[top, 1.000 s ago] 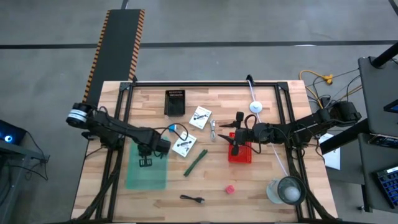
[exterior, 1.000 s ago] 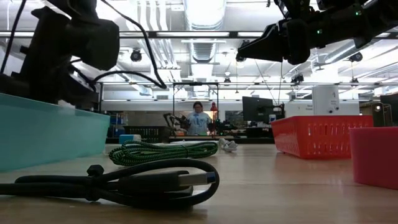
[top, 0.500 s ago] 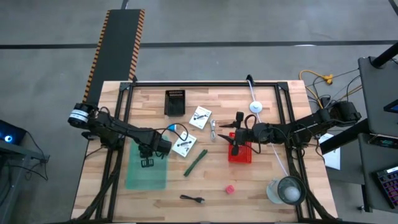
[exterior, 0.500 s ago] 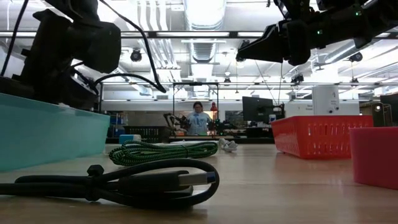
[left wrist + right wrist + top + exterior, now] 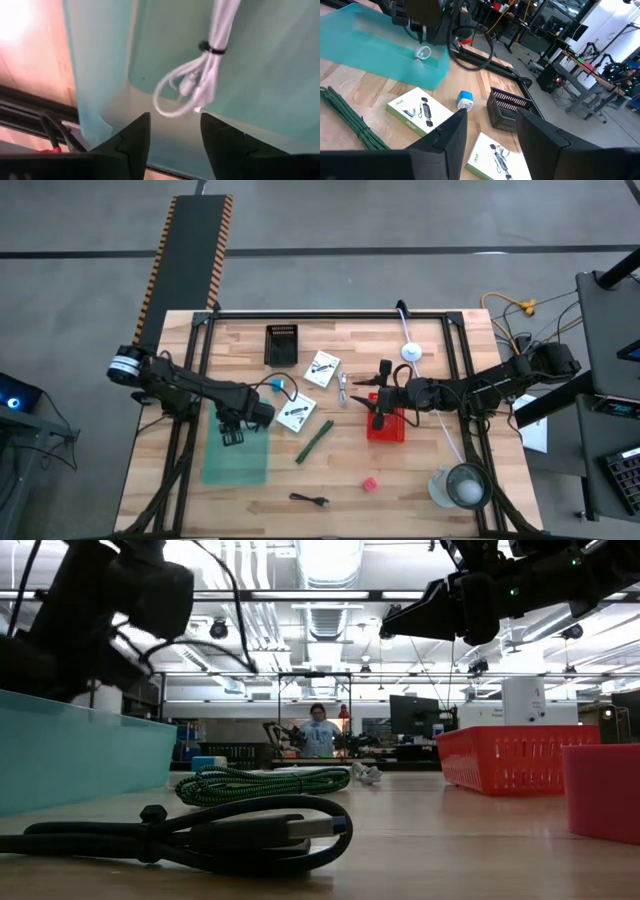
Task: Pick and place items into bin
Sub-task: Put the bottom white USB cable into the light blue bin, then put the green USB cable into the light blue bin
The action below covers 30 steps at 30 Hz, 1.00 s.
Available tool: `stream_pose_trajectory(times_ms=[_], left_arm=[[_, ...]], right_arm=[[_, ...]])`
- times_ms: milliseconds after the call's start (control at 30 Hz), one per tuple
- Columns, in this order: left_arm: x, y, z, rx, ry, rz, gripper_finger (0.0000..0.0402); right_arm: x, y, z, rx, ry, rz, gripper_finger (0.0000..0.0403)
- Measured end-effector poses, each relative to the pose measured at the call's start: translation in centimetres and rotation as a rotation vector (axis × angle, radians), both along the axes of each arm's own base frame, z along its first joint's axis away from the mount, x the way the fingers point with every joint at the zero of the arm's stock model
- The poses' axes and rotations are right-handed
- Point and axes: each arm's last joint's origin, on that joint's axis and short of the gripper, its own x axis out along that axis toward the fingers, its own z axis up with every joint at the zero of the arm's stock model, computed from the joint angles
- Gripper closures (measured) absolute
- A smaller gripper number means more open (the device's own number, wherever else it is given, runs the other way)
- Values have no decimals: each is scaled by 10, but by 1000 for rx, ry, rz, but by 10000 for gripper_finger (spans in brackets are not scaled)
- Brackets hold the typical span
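Observation:
My left gripper (image 5: 232,437) hangs open over the teal bin (image 5: 235,465). A tied white cable bundle (image 5: 200,85) shows just beyond its fingertips, inside the bin (image 5: 100,60). My right gripper (image 5: 378,420) stands open above the left edge of the red basket (image 5: 392,430), nothing between its fingers (image 5: 490,132). Flat on the wood lie two white packets (image 5: 322,366) (image 5: 296,413), a blue piece (image 5: 278,385), a bundled green cord (image 5: 314,440), a small white cable (image 5: 343,388), a red cube (image 5: 370,483) and a black cable (image 5: 310,499).
A black mesh basket (image 5: 281,344) stands at the far middle and a round clear container (image 5: 462,485) at the near right corner. A white cord (image 5: 408,340) runs along the right side. Black frame rails border the table. A person stands far off in the room (image 5: 318,732).
My left gripper has shifted slightly up and toward the table's far edge over the bin. My right gripper has kept still above the red basket.

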Motion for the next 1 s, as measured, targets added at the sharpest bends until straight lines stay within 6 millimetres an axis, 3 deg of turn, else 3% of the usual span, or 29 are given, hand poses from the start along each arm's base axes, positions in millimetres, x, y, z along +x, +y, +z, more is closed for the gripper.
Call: stream_pose_trajectory(times_ms=[467,800,1000], left_arm=[[43,-5,64,31,-339,-19,242],[91,-13,75,-9,-860,15,242],[111,-17,80,-85,-1045,256,242]], right_arm=[[0,0,0,0,1,0,246],[0,0,0,0,2,0,250],[0,0,-2,-3,23,0,254]])
